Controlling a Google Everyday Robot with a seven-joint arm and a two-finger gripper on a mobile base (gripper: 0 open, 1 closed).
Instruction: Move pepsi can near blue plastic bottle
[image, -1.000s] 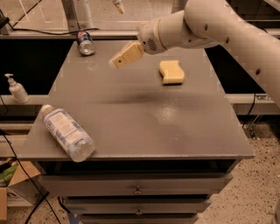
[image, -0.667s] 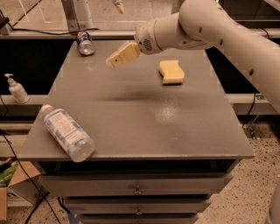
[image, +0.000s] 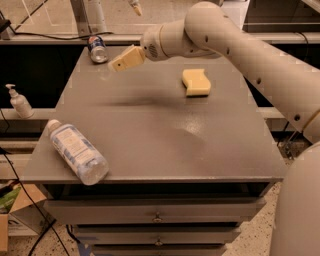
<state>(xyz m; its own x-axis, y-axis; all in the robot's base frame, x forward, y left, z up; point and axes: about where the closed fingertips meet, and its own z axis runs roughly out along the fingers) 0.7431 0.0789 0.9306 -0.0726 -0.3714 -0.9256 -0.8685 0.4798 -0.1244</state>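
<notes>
Pepsi can (image: 98, 49) at the desk's (image: 150, 140) 11 o'clock; blue plastic bottle (image: 77, 151) lying at 8, label unreadable. Gripper (image: 127, 58) hovers at the can's 4 o'clock, empty; whether open or closed cannot be told.

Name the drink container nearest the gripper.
The pepsi can at the table's far left corner, close to the gripper; the blue plastic bottle lies at the near left edge.
</notes>
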